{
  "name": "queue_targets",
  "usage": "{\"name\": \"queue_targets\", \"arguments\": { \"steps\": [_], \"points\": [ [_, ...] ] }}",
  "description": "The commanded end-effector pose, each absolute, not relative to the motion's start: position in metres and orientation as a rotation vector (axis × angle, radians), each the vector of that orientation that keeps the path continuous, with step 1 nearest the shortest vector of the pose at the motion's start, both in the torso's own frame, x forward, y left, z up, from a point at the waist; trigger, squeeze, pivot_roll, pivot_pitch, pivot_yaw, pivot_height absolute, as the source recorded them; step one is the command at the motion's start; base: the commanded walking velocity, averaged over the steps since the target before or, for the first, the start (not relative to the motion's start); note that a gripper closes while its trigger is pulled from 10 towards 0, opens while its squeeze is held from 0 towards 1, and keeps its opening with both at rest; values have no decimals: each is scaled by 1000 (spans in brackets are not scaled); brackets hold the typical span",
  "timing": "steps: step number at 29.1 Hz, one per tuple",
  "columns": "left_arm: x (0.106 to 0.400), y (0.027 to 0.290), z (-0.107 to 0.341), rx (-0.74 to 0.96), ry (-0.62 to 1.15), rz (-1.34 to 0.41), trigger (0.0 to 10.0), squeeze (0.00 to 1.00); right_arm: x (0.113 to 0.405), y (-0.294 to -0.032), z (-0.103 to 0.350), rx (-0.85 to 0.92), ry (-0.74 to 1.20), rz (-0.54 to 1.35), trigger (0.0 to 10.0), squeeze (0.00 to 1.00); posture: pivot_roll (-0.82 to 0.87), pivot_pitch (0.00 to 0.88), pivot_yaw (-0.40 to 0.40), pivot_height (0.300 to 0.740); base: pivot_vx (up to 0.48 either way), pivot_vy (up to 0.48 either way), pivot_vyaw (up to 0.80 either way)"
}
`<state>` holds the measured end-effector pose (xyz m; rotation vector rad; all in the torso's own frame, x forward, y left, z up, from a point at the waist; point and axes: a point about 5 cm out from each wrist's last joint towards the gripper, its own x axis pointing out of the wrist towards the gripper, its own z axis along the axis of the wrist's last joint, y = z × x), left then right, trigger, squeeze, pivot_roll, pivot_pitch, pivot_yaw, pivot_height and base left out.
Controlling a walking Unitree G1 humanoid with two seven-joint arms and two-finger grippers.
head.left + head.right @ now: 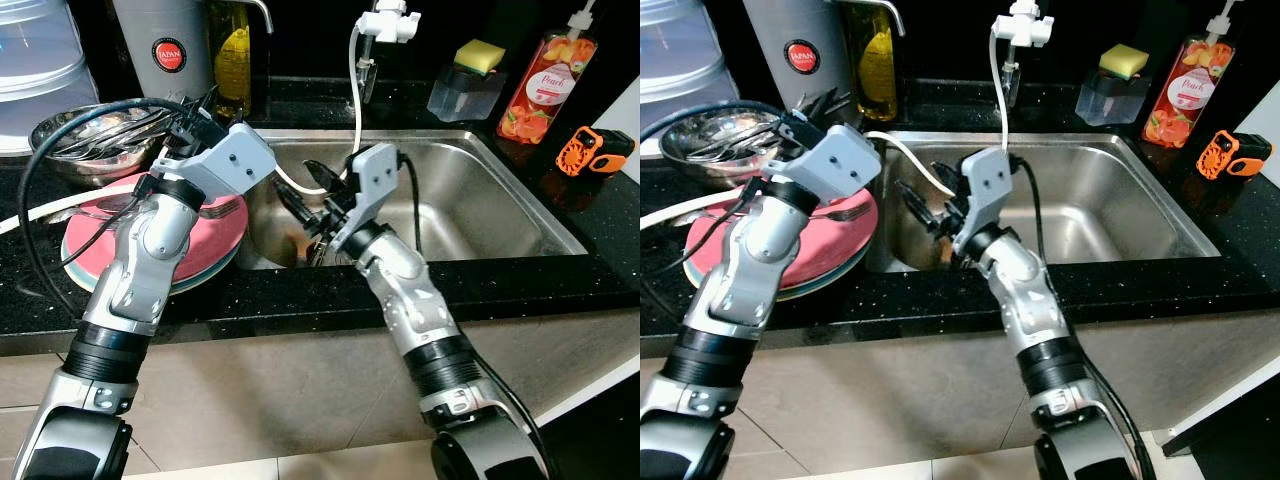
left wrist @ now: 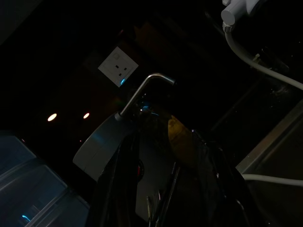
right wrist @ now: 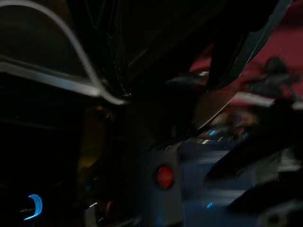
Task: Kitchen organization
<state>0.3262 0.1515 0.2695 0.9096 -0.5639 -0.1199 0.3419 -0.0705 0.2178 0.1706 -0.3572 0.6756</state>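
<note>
A stack of pink plates (image 1: 215, 235) lies on the black counter left of the steel sink (image 1: 470, 200), with a fork (image 1: 845, 212) on top. Behind it, a metal bowl (image 1: 60, 135) holds several utensils. My left arm reaches over the plates, and my left gripper (image 1: 192, 118) hangs open at the bowl's right rim. In the left wrist view its dark fingers (image 2: 118, 179) stand apart, with thin metal utensils between them. My right gripper (image 1: 300, 190) is open above the sink's left end, pointing toward the plates, with nothing held. A small brownish thing (image 1: 940, 245) lies below it.
A steel flask (image 1: 160, 45) and a yellow bottle (image 1: 233, 60) stand behind the bowl, with clear plastic tubs (image 1: 35, 50) at far left. A white tap (image 1: 385, 25) with a hose hangs over the sink. A sponge (image 1: 478, 55), soap bottle (image 1: 548, 85) and orange tool (image 1: 592, 150) sit to the right.
</note>
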Motion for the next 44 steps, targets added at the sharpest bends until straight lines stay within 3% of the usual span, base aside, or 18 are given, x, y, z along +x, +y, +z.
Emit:
{"name": "queue_targets", "arguments": {
  "steps": [1,9,12,16,20,22,26,27,29,30,31,33,34,35,41,42,44],
  "points": [
    [325,152,270,922,-564,-125,10000,0,346,-88,226,229,-380,613,10000,0,267,0,-81,740,0,0,0],
    [317,175,268,683,-473,-92,10000,0,356,-139,222,322,-331,376,10000,0,263,0,-68,740,0,0,0],
    [305,191,262,384,-356,-109,10000,0,364,-175,204,305,-245,122,10000,0,272,0,-64,740,0,0,0],
    [293,195,245,144,-222,-83,10000,0,365,-183,200,305,-222,69,10000,0,284,0,-59,740,0,0,0],
    [273,196,238,191,-172,-71,10000,0,364,-180,201,287,-221,85,10000,0,292,0,-47,740,0,0,0],
    [254,210,239,326,-167,20,10000,0,364,-182,197,292,-207,67,10000,0,311,0,-48,740,0,0,0],
    [245,219,239,299,-166,91,10000,0,365,-184,193,293,-194,54,10000,0,323,0,-53,740,0,0,0],
    [240,231,235,196,-156,183,10000,157,366,-183,190,289,-182,55,10000,0,337,0,-65,740,0,0,0],
    [240,231,235,196,-156,183,10000,157,366,-183,190,289,-182,55,10000,0,337,0,-65,740,0,0,0],
    [239,235,234,142,-156,219,10000,361,367,-182,190,287,-177,58,10000,0,337,0,-65,740,0,0,0],
    [239,240,234,62,-166,266,10000,502,369,-180,190,285,-175,65,10000,0,341,0,-75,740,0,0,0],
    [241,245,235,-79,-199,339,10000,525,371,-177,191,284,-173,75,10000,0,341,0,-75,740,0,0,0],
    [243,247,235,-142,-214,372,10000,612,372,-177,192,284,-174,78,10000,0,341,0,-75,740,0,0,0],
    [246,249,234,-209,-222,389,10000,1000,372,-176,193,283,-175,81,10000,0,333,0,-81,740,0,0,0],
    [257,250,232,-402,-229,409,10000,1000,372,-177,193,280,-177,82,10000,0,317,0,-78,740,0,0,0],
    [263,250,231,-472,-222,405,10000,753,371,-179,192,277,-177,78,10000,0,312,0,-77,740,0,0,0],
    [267,250,231,-523,-215,404,10000,753,371,-180,192,275,-178,75,10000,0,312,0,-77,740,0,0,0]
  ]
}}
